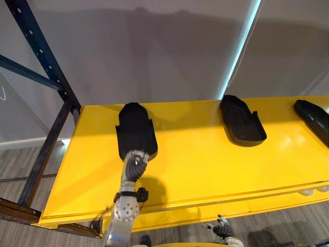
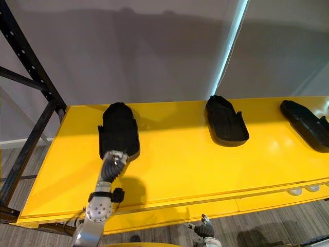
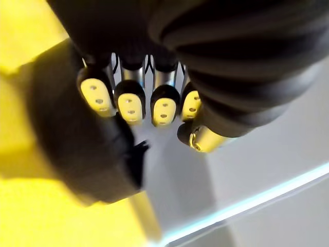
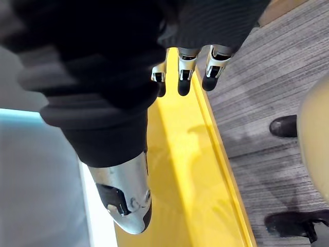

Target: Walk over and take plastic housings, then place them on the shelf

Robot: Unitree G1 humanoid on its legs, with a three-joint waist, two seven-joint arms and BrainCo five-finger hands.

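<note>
Three black plastic housings lie on the yellow shelf. The left housing lies lengthwise near the shelf's left end. My left hand grips its near end, fingers closed on the dark shell. A second housing lies in the middle at the back, and a third at the far right edge. My right hand hangs below the shelf's front edge, with its fingers relaxed and nothing in them.
A dark blue rack upright with a diagonal brace stands at the shelf's left end. A grey wall with a pale light strip is behind. Grey plank floor lies below the shelf's front lip.
</note>
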